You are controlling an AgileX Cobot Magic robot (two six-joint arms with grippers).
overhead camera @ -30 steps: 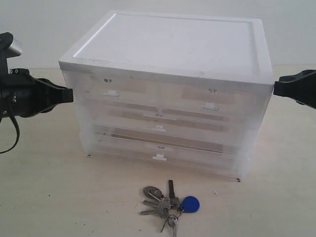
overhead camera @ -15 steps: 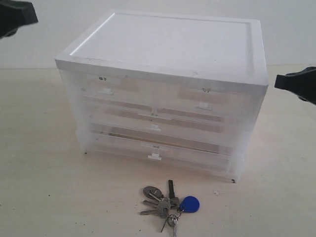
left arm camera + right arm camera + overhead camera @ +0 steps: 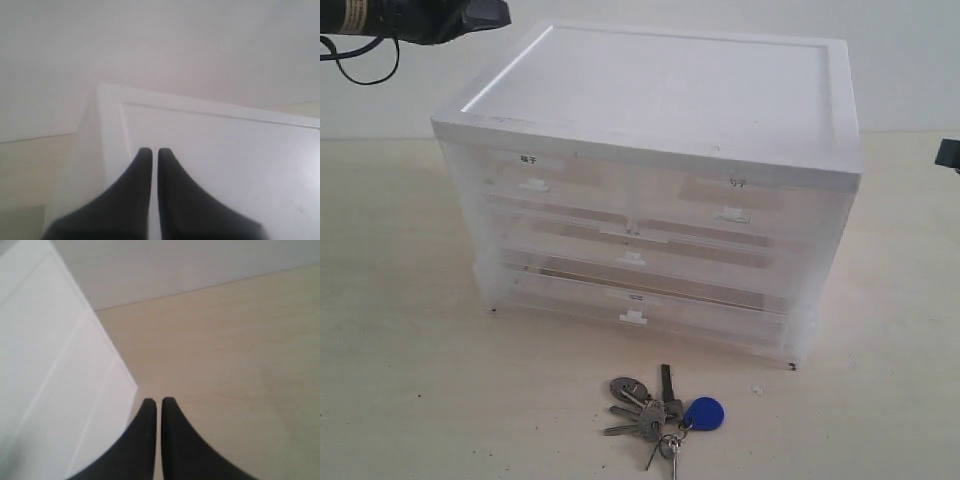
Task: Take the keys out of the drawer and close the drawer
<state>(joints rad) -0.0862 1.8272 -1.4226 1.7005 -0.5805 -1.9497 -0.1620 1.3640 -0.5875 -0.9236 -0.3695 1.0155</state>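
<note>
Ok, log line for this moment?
keys: on table, before drawer unit | drawers: look shut | left gripper: shut, empty, over unit top | right gripper: shut, empty, beside unit

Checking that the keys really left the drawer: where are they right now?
In the exterior view the keys lie on the table at bottom middle, just in front of the white drawer cabinet and not touching it.

light: soft, even, bright | shadows: faint | wrist views: soft focus | exterior: mildly grainy
</note>
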